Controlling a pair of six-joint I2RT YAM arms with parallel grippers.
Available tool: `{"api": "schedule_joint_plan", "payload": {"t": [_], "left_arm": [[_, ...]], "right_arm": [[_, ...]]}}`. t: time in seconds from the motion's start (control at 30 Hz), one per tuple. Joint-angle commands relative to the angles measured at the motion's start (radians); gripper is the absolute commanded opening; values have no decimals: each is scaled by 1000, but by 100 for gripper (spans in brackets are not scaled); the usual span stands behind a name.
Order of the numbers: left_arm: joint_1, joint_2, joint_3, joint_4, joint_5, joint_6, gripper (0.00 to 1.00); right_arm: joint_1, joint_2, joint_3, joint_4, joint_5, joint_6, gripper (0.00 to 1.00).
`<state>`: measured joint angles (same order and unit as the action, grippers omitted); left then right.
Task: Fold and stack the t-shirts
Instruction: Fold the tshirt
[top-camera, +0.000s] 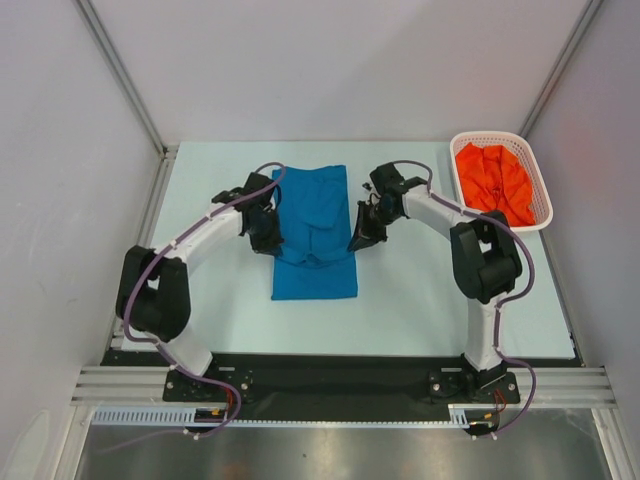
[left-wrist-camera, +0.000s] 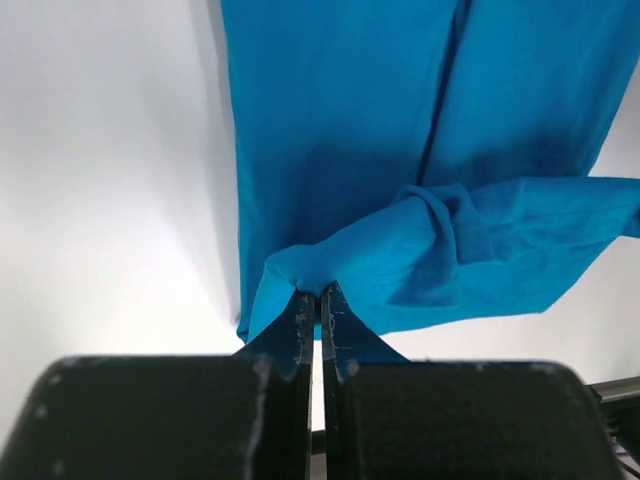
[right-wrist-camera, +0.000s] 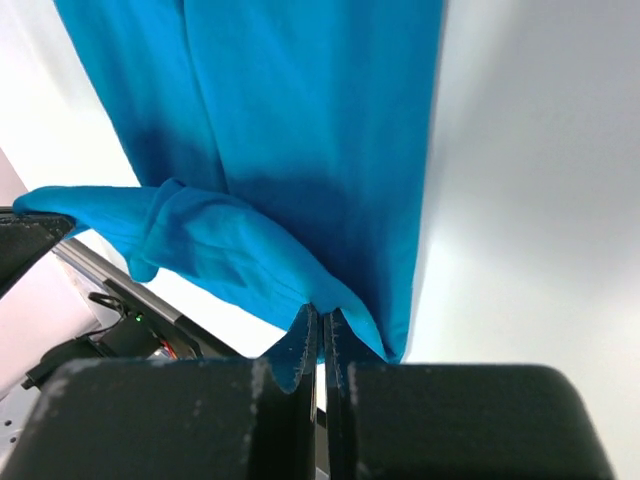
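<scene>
The blue t-shirt (top-camera: 314, 232) lies lengthwise in the middle of the table, narrowed into a long strip. My left gripper (top-camera: 268, 236) is shut on its left edge, and my right gripper (top-camera: 360, 237) is shut on its right edge. Both hold a fold of blue cloth lifted over the shirt, seen in the left wrist view (left-wrist-camera: 440, 250) and the right wrist view (right-wrist-camera: 230, 255). My left fingertips (left-wrist-camera: 300, 310) and right fingertips (right-wrist-camera: 306, 328) pinch the cloth. The orange-red t-shirt (top-camera: 493, 180) lies crumpled in the white basket (top-camera: 540, 190).
The white lattice basket stands at the back right corner of the table. The table's metal frame (top-camera: 340, 385) runs along the near edge by the arm bases. Grey walls close in the left, right and back.
</scene>
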<state>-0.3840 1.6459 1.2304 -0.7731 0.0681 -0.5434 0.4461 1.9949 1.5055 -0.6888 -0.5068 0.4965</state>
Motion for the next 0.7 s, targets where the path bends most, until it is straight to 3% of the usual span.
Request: {"api": "schedule_joint_plan", "payload": {"t": [0.0,0.67], "left_arm": [[36,18,49,37,22,31,0],[94,175,167,46,42,42,0]], "right_arm": [[-23,39,80,-32,-41,-41,0],[-52,166,211,-31,-85,-46,2]]}}
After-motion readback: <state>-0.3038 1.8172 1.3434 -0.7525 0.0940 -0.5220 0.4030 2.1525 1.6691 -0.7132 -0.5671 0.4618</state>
